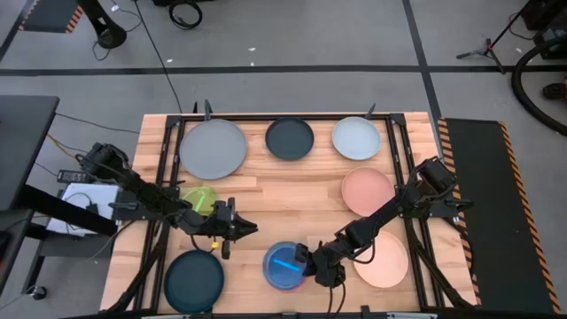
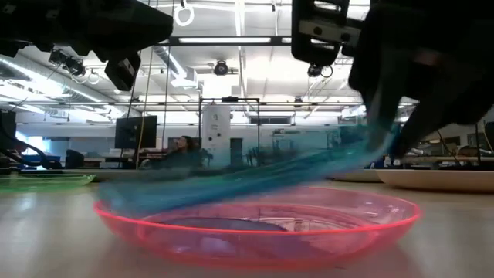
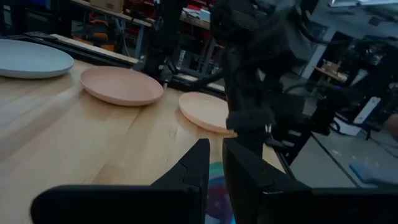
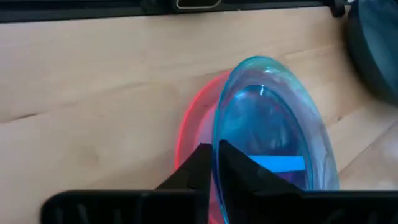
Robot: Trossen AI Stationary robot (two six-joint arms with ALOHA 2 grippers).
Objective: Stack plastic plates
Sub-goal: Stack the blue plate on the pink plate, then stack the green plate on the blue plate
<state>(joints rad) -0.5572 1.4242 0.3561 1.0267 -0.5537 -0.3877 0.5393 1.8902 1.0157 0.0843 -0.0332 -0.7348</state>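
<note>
A translucent teal plate (image 4: 273, 112) is tilted over a translucent red plate (image 2: 262, 232) that rests flat on the table near its front edge. My right gripper (image 1: 310, 260) is shut on the teal plate at its right side. My left gripper (image 1: 248, 229) is shut and empty, hovering just left of these two plates. It also shows in the left wrist view (image 3: 216, 165), pointing toward the right arm. My right gripper pinches the teal plate's rim (image 4: 217, 148) between its two fingers, one finger inside the plate and one outside. It comes from the table's right, slanting down. The plate is tilted: the held side is raised (image 2: 370, 147) and the opposite side (image 2: 147, 199) is low, near the red plate's rim.
A green plate (image 1: 202, 197) lies under the left arm and a dark teal plate (image 1: 193, 280) at front left. A large grey plate (image 1: 213, 148), a black plate (image 1: 290, 138) and a pale blue plate (image 1: 356, 137) line the far edge. Two peach plates (image 1: 367, 190) (image 1: 385, 261) lie at the right.
</note>
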